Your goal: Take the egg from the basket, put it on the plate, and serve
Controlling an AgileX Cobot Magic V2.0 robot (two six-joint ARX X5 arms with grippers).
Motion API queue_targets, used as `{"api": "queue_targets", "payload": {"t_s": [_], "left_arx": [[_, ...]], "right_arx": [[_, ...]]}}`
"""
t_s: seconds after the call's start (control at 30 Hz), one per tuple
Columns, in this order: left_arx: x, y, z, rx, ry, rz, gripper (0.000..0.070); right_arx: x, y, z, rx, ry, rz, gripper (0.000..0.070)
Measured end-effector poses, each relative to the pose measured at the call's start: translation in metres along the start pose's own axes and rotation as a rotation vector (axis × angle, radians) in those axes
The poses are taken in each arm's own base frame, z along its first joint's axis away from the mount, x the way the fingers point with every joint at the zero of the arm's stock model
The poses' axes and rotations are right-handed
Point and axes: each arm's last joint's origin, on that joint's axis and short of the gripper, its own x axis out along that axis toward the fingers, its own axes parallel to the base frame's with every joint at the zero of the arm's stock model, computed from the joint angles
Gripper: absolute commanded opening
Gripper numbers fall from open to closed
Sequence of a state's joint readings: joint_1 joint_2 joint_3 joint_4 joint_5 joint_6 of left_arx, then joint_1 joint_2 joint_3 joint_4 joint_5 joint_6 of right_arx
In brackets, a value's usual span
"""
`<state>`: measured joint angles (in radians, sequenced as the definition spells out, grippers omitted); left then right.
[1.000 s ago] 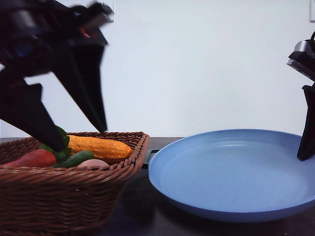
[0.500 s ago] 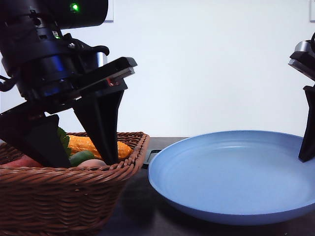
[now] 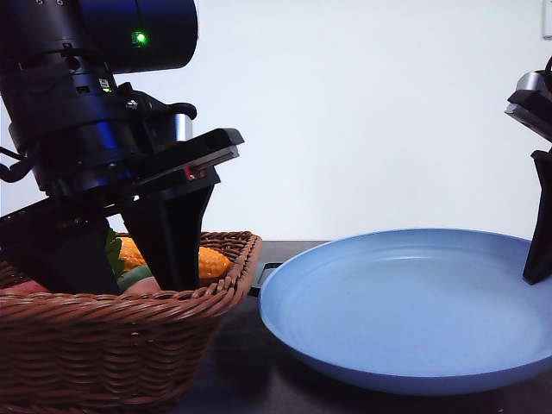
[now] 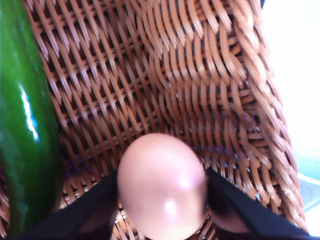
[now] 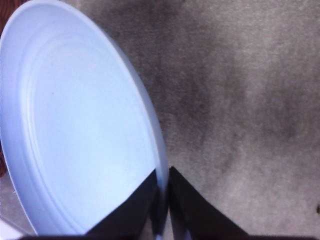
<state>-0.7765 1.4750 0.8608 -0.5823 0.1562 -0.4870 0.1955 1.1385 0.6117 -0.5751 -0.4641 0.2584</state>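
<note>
Now the left gripper (image 4: 162, 200) pinches the egg (image 4: 162, 185) between its fingers down in the basket (image 4: 210, 90), so it should squeeze softly and lift straight up.

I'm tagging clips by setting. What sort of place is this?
Probably a staged lab tabletop, not a real kitchen: a bare white wall, a dark table, and a wicker basket of glossy, toy-like vegetables plus an egg beside a blue plate.

A plain white wall (image 3: 362, 112) stands behind a dark, mottled grey tabletop (image 5: 240, 100).
</note>
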Motion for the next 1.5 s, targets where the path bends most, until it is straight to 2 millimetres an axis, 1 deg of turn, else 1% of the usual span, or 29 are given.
{"api": "queue_targets", "payload": {"t_s": [0.33,0.47,0.53,0.67,0.8,0.93,1.07,1.17,1.23,1.4,1.5], "left_arx": [[-0.001,0.0,-0.001,0.023,0.006,0.004,0.0232],[-0.011,0.001,-0.002,0.033,0.016,0.038,0.0232],[-0.023,-0.002,0.001,0.049,0.0,0.046,0.0232],[-0.055,-0.013,0.014,0.093,-0.081,0.029,0.0232],[-0.084,-0.026,0.028,0.136,-0.164,-0.007,0.0232],[-0.105,-0.036,0.039,0.174,-0.236,-0.036,0.0233],[-0.119,-0.047,0.046,0.213,-0.307,-0.077,0.0233],[-0.124,-0.058,0.046,0.251,-0.334,-0.122,0.0233],[-0.126,-0.067,0.045,0.282,-0.354,-0.161,0.0233],[-0.125,-0.089,0.036,0.368,-0.371,-0.225,0.0233],[-0.119,-0.1,0.03,0.413,-0.345,-0.238,0.0233]], "right_arx": [[0.0,0.0,0.0,0.0,0.0,0.0,0.0],[0.0,0.0,-0.001,0.003,0.005,-0.001,0.0],[0.0,0.0,-0.001,0.006,0.012,-0.002,0.0],[-0.002,-0.003,-0.003,0.03,0.03,-0.012,0.0],[-0.01,-0.007,-0.007,0.043,0.028,-0.026,0.0],[-0.031,-0.007,-0.006,0.052,-0.035,-0.032,0.0],[-0.054,0.001,0.0,0.041,-0.102,0.059,0.0],[-0.06,0.009,0.005,0.016,-0.102,0.168,0.0],[-0.06,0.012,0.005,0.005,-0.091,0.198,0.0],[-0.052,0.019,0.004,-0.018,-0.04,0.217,0.0],[-0.046,0.023,0.003,-0.033,-0.007,0.225,0.0]]}}
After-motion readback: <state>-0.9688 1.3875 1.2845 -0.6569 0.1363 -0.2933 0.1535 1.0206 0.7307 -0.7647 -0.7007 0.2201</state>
